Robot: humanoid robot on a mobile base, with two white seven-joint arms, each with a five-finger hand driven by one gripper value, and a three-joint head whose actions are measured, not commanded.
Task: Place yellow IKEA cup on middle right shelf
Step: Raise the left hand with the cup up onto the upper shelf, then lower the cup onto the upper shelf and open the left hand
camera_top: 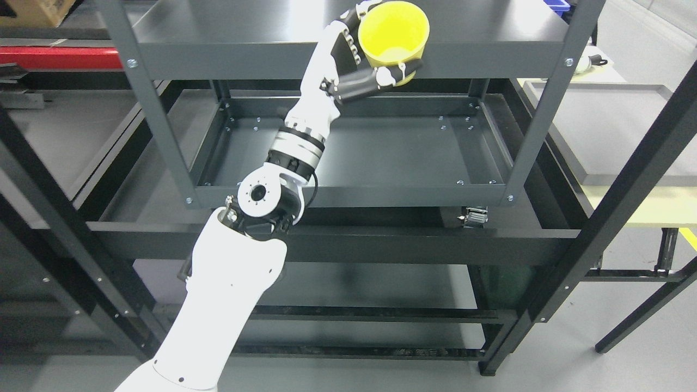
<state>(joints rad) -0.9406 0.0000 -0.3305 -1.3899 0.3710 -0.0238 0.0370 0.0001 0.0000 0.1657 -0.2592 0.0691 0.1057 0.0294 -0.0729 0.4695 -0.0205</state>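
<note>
Yellow cup [393, 34] upright and open-mouthed, held in the left hand [366, 65], fingers [348, 46] wrapped around its side, thumb across its near side, over the front edge of the top shelf [272, 54]

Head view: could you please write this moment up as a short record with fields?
cup: yellow cup, upright, open end up, empty as far as it shows
holder: left hand, fingers wrapped round the cup
cup position: at the front edge of the top shelf, right of its middle
shelf below: tray shelf, nothing on it
right hand: out of view
task state: cup not yet released
</note>
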